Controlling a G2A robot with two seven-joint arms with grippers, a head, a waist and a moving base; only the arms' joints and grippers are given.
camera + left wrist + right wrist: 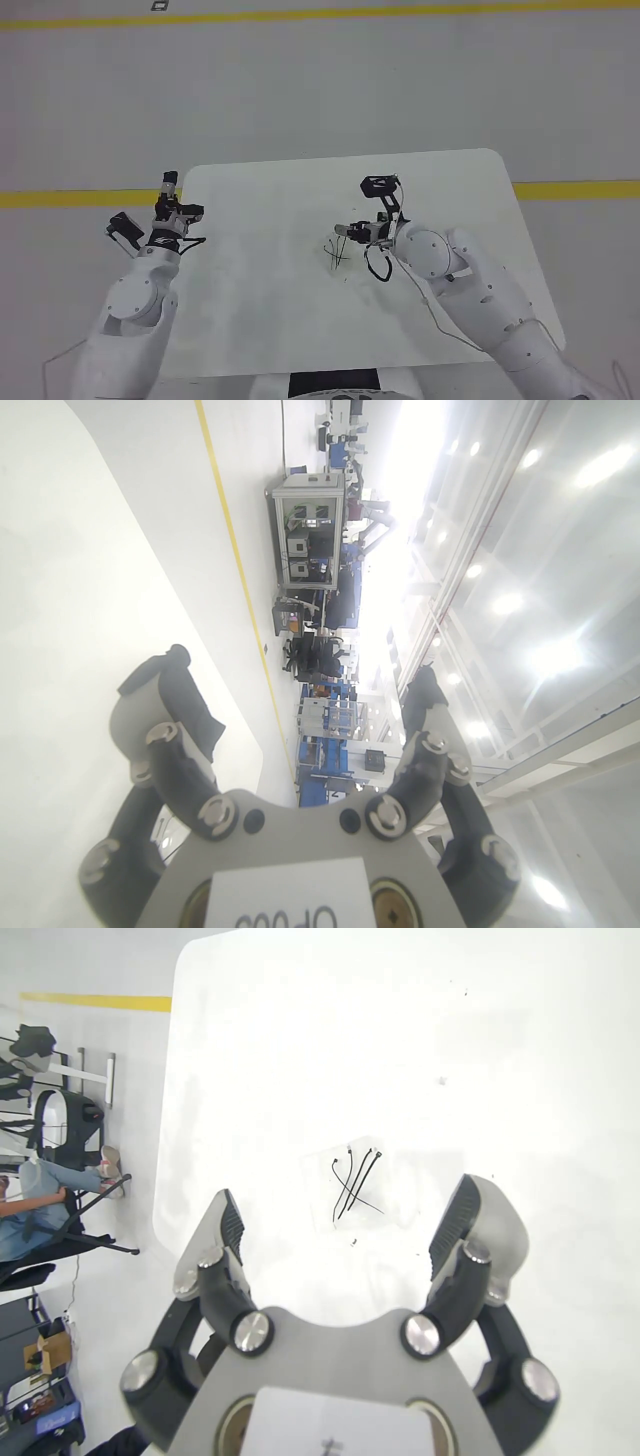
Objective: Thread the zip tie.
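Near the middle of the table (280,310), the right gripper (345,1193), spread wide, points at the crossed black zip ties (355,1185) lying just ahead, their lengths running across its closing line. The left gripper (300,670), also spread, sits well apart at the edge.

Top view overhead, right wrist facing table (300,1053), left facing room

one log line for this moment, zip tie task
stage: pre-grasp | zip ties: loose, crossed on table | right gripper: open, near them | left gripper: open, at table edge
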